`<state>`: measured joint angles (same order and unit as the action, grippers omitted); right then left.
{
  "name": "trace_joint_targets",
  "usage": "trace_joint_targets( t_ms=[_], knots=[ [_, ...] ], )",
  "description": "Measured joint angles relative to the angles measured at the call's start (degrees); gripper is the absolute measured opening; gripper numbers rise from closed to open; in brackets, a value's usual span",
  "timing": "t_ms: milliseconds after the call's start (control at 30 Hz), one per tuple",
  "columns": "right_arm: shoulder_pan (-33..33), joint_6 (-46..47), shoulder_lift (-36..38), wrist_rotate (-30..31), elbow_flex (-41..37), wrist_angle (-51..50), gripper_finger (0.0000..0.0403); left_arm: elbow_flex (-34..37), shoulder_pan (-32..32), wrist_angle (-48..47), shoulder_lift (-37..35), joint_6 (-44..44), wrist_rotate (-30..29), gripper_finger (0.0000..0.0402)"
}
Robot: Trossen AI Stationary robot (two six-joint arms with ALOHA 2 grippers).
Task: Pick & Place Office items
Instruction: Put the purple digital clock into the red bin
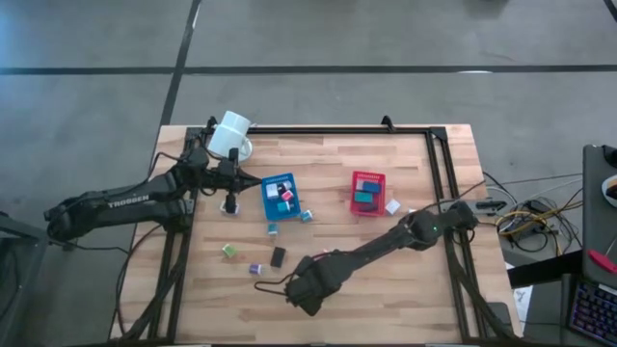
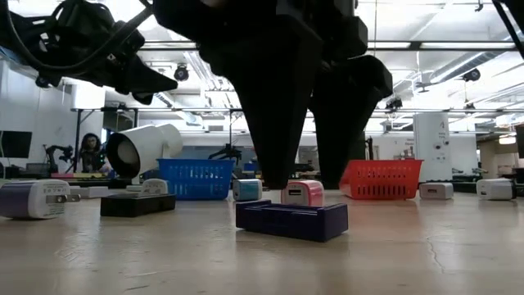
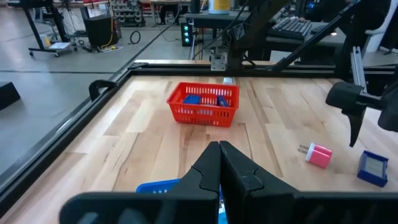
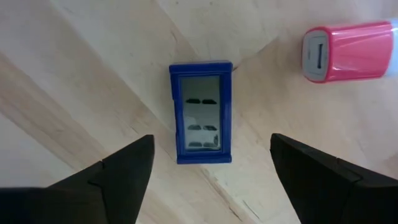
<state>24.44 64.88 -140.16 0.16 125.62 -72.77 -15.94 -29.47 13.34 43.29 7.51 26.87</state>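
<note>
Right gripper (image 4: 211,171): hanging over the table with fingers spread wide, gripping nothing.
Blue block (image 4: 201,112): lying flat on the wood between the spread fingers, touching neither.
Pink block (image 4: 348,52): lying just beside the blue block, outside the fingers.
Left gripper (image 3: 219,163): fingers pressing together, holding nothing, hovering over the blue tray (image 3: 158,185).

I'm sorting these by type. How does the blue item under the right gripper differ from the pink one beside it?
The blue item is a flat rectangular block with a framed grey window on top; the pink item is rounded, with a white end face bearing a slot. The blue item lies centred between the open fingers of the right gripper; the pink item lies off to one side, outside them. Both rest free on the wooden table, not touching.
</note>
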Motion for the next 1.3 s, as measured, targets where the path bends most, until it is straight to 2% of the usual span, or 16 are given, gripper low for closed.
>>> trace_joint_targets(
  t_ms=[300,533,667,833,867,1067,1300],
  knots=[
    [-0.19,-2.2,-2.04,-0.15,-0.35,1.78,0.0317,0.22,-0.02,0.18,0.0,0.0,0.02,0.0005],
    [-0.26,-6.02,-3.27,-0.7,-0.76,1.93,0.0292,0.24,0.0,0.18,0.0,0.0,0.04,0.0005],
    [-0.68,-8.34,-3.69,-2.83,-0.66,2.2,0.024,0.24,-0.01,0.18,0.0,0.0,0.15,0.0005],
    [-0.93,-11.65,-3.13,-2.95,-0.84,1.87,0.0139,0.26,-0.01,0.15,0.0,-0.07,0.15,0.0005],
    [-1.0,-12.69,-2.94,-2.84,-0.92,1.58,0.0136,0.26,-0.01,0.15,0.0,-0.08,0.15,0.0005],
    [-1.1,-18.06,-0.71,3.42,-0.94,1.97,0.0137,0.22,-0.02,0.86,0.0,0.13,0.15,0.0005],
    [-1.04,-31.19,8.13,11.98,-1.75,8.75,0.0137,0.22,-0.02,2.26,-0.02,0.17,0.13,0.0005]
  ],
)
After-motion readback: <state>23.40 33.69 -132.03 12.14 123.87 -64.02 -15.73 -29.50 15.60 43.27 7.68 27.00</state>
